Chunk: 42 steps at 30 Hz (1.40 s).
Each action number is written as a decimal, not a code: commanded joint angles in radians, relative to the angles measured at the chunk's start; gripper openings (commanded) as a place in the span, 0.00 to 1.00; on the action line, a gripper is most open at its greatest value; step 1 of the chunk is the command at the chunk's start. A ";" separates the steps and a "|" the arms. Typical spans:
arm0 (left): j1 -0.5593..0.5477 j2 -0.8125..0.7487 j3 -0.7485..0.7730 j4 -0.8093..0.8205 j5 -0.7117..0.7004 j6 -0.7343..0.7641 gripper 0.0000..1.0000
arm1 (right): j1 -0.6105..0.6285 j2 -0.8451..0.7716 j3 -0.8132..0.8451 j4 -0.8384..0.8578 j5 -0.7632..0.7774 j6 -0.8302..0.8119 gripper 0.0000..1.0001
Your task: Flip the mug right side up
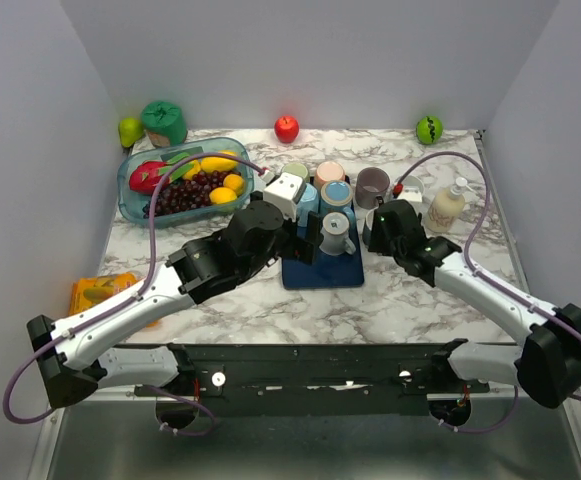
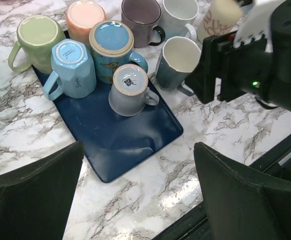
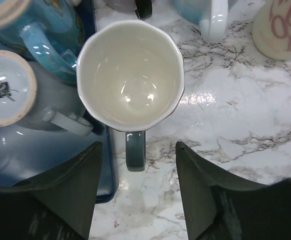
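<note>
marble table [image 3: 235, 110] holds a blue tray [image 2: 125, 145] of upside-down mugs [image 2: 110, 45]. the dark teal mug [image 3: 130, 75] stands right side up at the tray's right edge, so that mug looks done. the right gripper [image 3: 137, 150] sits apart on each side of the handle, not touching. the left gripper [image 2: 137, 150] is wide apart and empty.

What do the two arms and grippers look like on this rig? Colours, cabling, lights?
The left arm and right arm have white link shells and black joint housings. A mauve cable loops off each. The left gripper carries a white block on its black body. The right gripper is black with small green lights. The fingers are dark, matte wedges.
</note>
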<state>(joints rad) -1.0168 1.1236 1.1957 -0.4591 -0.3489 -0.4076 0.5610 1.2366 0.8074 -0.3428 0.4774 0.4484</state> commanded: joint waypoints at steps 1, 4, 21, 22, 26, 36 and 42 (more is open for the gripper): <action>-0.005 0.062 0.031 -0.036 -0.051 -0.054 0.99 | -0.007 -0.094 0.091 -0.142 -0.026 0.035 0.70; -0.005 0.129 0.059 -0.059 -0.055 -0.109 0.99 | -0.007 -0.149 0.154 -0.232 -0.039 0.047 0.71; -0.005 0.728 0.508 -0.303 -0.151 -0.583 0.99 | -0.007 -0.376 0.253 -0.527 -0.026 0.145 0.75; -0.003 0.757 0.530 -0.309 -0.159 -0.605 0.99 | -0.007 -0.391 0.250 -0.533 -0.022 0.145 0.75; -0.003 0.809 0.567 -0.354 -0.238 -0.724 0.99 | -0.007 -0.413 0.237 -0.550 -0.017 0.151 0.75; 0.044 0.938 0.610 -0.358 -0.193 -0.841 0.99 | -0.007 -0.433 0.225 -0.581 -0.022 0.165 0.75; 0.070 1.001 0.630 -0.346 -0.180 -0.875 0.99 | -0.007 -0.442 0.228 -0.596 -0.017 0.164 0.75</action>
<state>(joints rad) -0.9634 2.0941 1.7954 -0.8047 -0.5175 -1.2243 0.5610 0.8131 1.0309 -0.8993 0.4397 0.6025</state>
